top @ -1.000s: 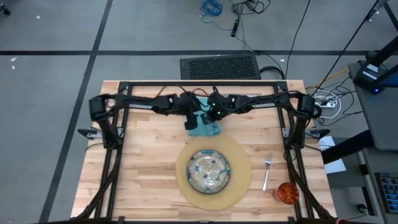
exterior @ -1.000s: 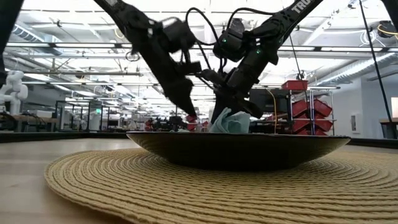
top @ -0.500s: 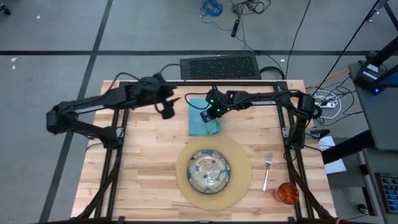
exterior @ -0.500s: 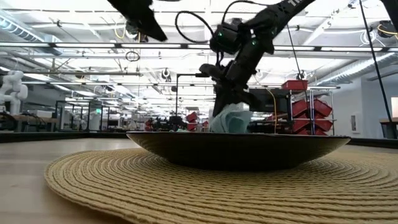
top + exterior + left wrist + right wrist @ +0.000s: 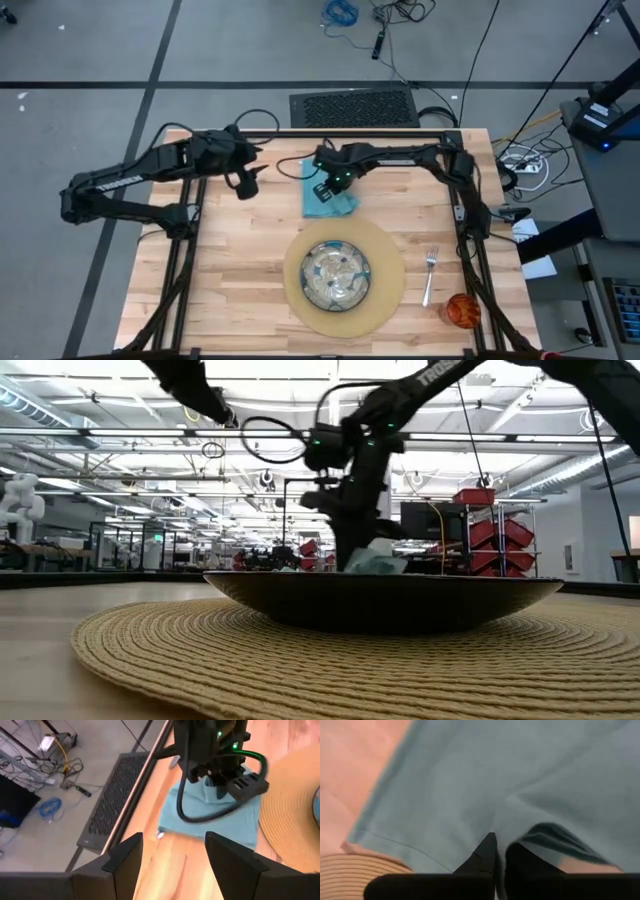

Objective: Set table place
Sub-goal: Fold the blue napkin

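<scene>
My right claw (image 5: 499, 854) is pinched shut on the napkin (image 5: 330, 199); my left claw (image 5: 172, 852), fingers apart and empty, hangs beside it. The placemat (image 5: 385, 262) lies just past the napkin.

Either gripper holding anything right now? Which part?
Right gripper is shut on a pinched fold of the napkin. Left gripper is open, empty.

We are pulling our left gripper (image 5: 247, 187) away from the teal napkin (image 5: 327, 203), swinging it up and out toward the table's (image 5: 230, 290) far left corner, fingers apart and empty. Our right gripper (image 5: 323, 190) is staying in place on the napkin, pinched shut on the cloth.
</scene>
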`<state>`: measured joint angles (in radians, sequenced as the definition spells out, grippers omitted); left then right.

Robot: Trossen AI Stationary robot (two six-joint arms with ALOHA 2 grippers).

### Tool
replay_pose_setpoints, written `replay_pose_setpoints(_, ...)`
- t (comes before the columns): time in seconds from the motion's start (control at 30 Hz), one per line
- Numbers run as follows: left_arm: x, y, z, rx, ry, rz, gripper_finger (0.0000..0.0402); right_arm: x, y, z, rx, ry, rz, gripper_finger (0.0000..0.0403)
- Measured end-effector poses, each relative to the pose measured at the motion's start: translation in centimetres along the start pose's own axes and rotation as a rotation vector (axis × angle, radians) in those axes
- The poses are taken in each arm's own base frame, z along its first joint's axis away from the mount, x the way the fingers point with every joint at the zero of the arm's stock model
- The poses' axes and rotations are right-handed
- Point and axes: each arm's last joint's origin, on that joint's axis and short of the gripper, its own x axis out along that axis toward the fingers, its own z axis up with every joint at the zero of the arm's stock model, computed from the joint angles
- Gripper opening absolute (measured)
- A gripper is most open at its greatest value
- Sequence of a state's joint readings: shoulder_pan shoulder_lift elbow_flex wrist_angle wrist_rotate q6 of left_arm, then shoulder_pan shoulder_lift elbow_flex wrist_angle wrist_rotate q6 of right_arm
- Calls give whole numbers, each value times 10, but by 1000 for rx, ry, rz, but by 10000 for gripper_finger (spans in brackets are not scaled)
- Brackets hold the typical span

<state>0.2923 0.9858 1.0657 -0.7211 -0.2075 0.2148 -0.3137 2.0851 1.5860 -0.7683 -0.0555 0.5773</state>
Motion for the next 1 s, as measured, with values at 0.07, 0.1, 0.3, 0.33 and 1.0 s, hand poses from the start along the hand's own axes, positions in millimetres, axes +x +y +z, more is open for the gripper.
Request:
replay_pose_setpoints(0.07,0,-1,-5,5,20,-2,203,0,9,7,-37,-2,-9,0)
replay_pose_setpoints(0.1,1,-2,-7,7,28,-4,203,-2,12,11,-52,-1,-22,0)
replay_pose_setpoints(0.3,-1,-3,-16,8,40,-5,203,-15,21,31,-94,41,-89,0)
replay_pose_setpoints(0.33,-2,-3,-17,0,40,-5,203,-14,21,33,-96,63,-102,0)
replay_pose_setpoints(1.0,-11,-6,-23,-27,58,-20,203,3,44,39,-255,141,-114,0)
